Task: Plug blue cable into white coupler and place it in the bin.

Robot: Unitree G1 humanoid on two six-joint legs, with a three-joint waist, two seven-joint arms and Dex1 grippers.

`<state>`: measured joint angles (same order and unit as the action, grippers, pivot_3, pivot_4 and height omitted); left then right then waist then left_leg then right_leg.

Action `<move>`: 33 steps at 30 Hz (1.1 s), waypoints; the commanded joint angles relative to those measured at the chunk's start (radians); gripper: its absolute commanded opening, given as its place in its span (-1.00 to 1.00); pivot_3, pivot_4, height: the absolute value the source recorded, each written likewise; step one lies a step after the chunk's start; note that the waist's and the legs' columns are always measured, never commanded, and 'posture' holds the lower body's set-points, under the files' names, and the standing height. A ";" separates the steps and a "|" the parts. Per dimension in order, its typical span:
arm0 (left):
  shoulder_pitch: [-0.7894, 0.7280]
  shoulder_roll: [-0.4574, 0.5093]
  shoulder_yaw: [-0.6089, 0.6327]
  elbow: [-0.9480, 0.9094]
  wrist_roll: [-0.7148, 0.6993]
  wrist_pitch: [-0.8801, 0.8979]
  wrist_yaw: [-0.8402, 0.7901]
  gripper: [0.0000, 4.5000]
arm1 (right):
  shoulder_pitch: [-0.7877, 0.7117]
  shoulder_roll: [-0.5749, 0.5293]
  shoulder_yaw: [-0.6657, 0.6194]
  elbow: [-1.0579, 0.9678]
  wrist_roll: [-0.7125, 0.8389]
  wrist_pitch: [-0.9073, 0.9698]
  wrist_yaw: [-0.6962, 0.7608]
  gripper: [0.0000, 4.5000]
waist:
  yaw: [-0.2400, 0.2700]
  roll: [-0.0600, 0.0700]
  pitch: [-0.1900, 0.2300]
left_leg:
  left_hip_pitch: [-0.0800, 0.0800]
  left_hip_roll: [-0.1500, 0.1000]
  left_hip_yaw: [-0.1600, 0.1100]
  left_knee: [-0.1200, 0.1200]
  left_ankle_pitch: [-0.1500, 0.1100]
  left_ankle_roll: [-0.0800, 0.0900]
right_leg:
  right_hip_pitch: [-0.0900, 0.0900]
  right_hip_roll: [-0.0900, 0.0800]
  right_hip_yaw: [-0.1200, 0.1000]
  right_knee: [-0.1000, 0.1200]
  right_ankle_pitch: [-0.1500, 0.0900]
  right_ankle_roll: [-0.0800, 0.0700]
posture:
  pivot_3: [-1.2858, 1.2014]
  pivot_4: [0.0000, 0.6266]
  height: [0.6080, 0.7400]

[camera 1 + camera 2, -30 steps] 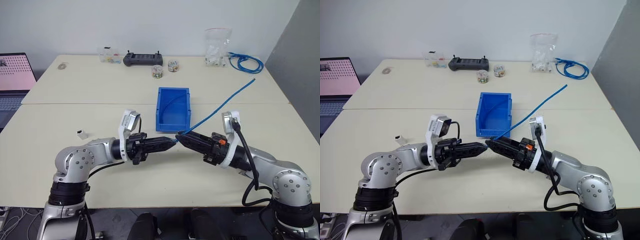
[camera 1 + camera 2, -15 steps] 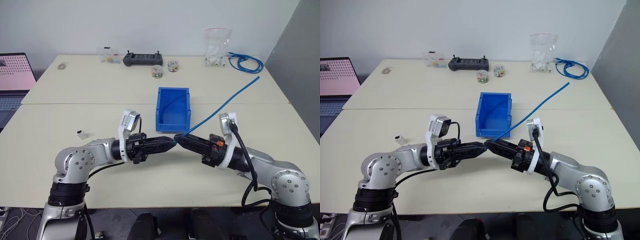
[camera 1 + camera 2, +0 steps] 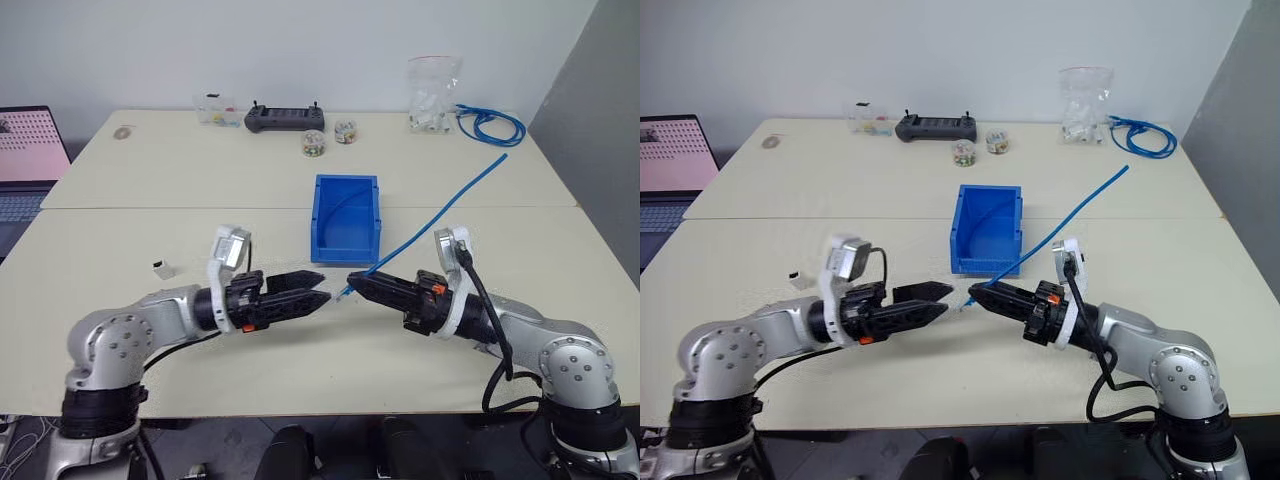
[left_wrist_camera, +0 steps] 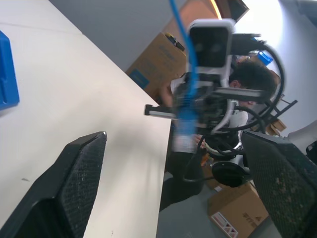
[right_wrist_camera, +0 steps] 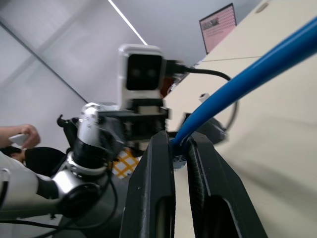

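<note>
The right hand (image 3: pixel 352 283) pinches the blue cable (image 3: pixel 440 214) near its plug end, the left hand (image 3: pixel 318 289) gaping empty just opposite, so it should hold the cable in place while the left hand fetches the white coupler.

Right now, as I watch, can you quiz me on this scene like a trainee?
1. True or false: the left gripper grips the cable.
2. Where is the bin? A: standing on the table, beyond the gripper tips. B: held in the left gripper. C: tipped upside down.
3. Fill the gap: the right gripper is shut on the ___ cable.

Key:
1. False. Its fingers are open and apart from the cable.
2. A.
3. Blue.
</note>
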<state>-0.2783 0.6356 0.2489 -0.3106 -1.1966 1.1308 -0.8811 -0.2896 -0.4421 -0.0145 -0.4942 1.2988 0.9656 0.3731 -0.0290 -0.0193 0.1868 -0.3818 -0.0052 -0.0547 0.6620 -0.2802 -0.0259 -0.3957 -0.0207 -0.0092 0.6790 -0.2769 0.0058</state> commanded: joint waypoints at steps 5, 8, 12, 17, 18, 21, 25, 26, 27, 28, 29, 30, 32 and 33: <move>0.262 0.014 0.165 -0.177 0.051 -0.119 0.178 1.00 | -0.020 0.012 -0.002 0.001 -0.026 -0.029 0.049 -0.97 | 0.000 0.000 0.000 | 0.000 0.000 0.001 -0.001 0.000 0.000 | -0.001 0.000 0.001 -0.001 0.000 0.000 | 0.03 -0.52 1.00; 0.352 -0.052 0.145 -0.199 0.289 -0.315 0.298 1.00 | -0.021 0.012 0.007 0.012 -0.046 -0.032 0.065 -0.97 | 0.005 0.001 0.000 | 0.000 0.000 0.001 -0.001 0.000 0.000 | 0.000 -0.001 0.001 -0.002 0.000 0.000 | 0.03 -0.52 1.00; 0.417 -0.172 0.117 -0.191 0.590 -0.557 0.508 1.00 | -0.030 0.017 0.027 0.028 -0.084 -0.039 0.088 -0.97 | 0.015 0.000 0.000 | 0.000 0.000 0.001 -0.001 0.000 0.000 | 0.001 -0.001 0.002 -0.004 0.000 0.000 | 0.03 -0.52 1.00; 0.426 -0.244 0.117 -0.122 0.853 -0.638 0.762 1.00 | -0.048 0.020 0.049 0.041 -0.121 -0.039 0.123 -0.97 | 0.023 0.000 0.000 | -0.001 0.000 0.001 -0.001 0.000 0.000 | 0.000 -0.001 0.001 -0.005 0.000 0.000 | 0.03 -0.52 1.00; 0.420 -0.245 0.117 -0.106 0.876 -0.631 0.783 1.00 | -0.050 0.021 0.051 0.042 -0.125 -0.038 0.127 -0.97 | 0.024 0.000 0.000 | -0.001 0.000 0.001 -0.001 0.000 0.000 | 0.000 -0.001 0.001 -0.005 0.000 0.000 | 0.03 -0.52 1.00; 0.387 -0.248 0.106 -0.067 0.914 -0.609 0.819 1.00 | -0.056 0.023 0.053 0.047 -0.138 -0.036 0.138 -0.97 | 0.025 -0.001 0.000 | -0.001 0.000 0.001 -0.001 0.000 0.000 | 0.000 -0.001 0.000 -0.005 0.000 0.000 | 0.03 -0.52 1.00; 0.322 -0.269 0.095 -0.041 0.931 -0.556 0.862 1.00 | -0.062 0.026 0.052 0.049 -0.148 -0.034 0.145 -0.97 | 0.027 -0.001 0.000 | -0.002 0.000 0.001 -0.001 0.000 0.000 | 0.000 -0.001 0.000 -0.005 0.000 0.000 | 0.03 -0.52 1.00; 0.299 -0.275 0.097 -0.028 0.933 -0.541 0.872 1.00 | -0.062 0.026 0.051 0.049 -0.149 -0.033 0.145 -0.97 | 0.027 -0.001 0.000 | -0.002 0.000 0.001 -0.001 0.000 0.000 | 0.000 -0.001 -0.001 -0.005 0.000 0.000 | 0.03 -0.52 1.00; 0.278 -0.280 0.101 -0.015 0.935 -0.531 0.882 1.00 | -0.062 0.027 0.051 0.048 -0.150 -0.033 0.145 -0.97 | 0.027 -0.001 0.000 | -0.002 0.000 0.001 -0.001 0.000 0.000 | 0.000 -0.001 -0.001 -0.005 0.001 0.000 | 0.03 -0.52 1.00; 0.252 -0.287 0.109 0.001 0.931 -0.515 0.894 1.00 | -0.062 0.027 0.050 0.048 -0.151 -0.032 0.146 -0.97 | 0.027 -0.001 0.000 | -0.002 0.000 0.001 -0.001 0.000 0.000 | 0.000 -0.001 -0.001 -0.005 0.001 0.000 | 0.03 -0.52 1.00; 0.232 -0.291 0.112 0.017 0.932 -0.501 0.901 1.00 | -0.062 0.026 0.049 0.047 -0.152 -0.032 0.148 -0.97 | 0.027 -0.001 0.000 | -0.002 0.000 0.001 -0.001 0.000 0.000 | 0.000 -0.001 -0.001 -0.005 0.001 0.000 | 0.03 -0.52 1.00; 0.214 -0.293 0.112 0.034 0.934 -0.493 0.906 1.00 | -0.062 0.026 0.049 0.046 -0.152 -0.031 0.147 -0.97 | 0.027 -0.001 0.000 | -0.002 0.000 0.001 -0.001 0.000 0.000 | 0.000 -0.001 -0.001 -0.005 0.001 0.000 | 0.03 -0.52 1.00; 0.181 -0.300 0.118 0.068 0.938 -0.476 0.926 1.00 | -0.061 0.025 0.050 0.042 -0.156 -0.031 0.149 -0.97 | 0.026 -0.001 0.000 | -0.002 0.000 0.001 -0.001 0.000 0.000 | 0.000 -0.001 -0.001 -0.004 0.001 -0.001 | 0.03 -0.52 1.00; 0.160 -0.308 0.128 0.090 0.937 -0.470 0.941 1.00 | -0.061 0.025 0.050 0.041 -0.157 -0.030 0.149 -0.97 | 0.025 -0.001 0.000 | -0.002 0.000 0.000 -0.001 0.000 0.000 | 0.000 -0.001 -0.001 -0.004 0.001 0.000 | 0.03 -0.52 1.00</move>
<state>-0.0998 0.3293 0.3448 -0.2285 -0.2682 0.6528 0.0349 -0.3373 -0.4181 0.0435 -0.4273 1.1381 0.9454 0.5065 -0.0035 -0.0206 0.1866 -0.3835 -0.0055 -0.0543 0.6614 -0.2804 -0.0257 -0.3954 -0.0215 -0.0104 0.6758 -0.2756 0.0054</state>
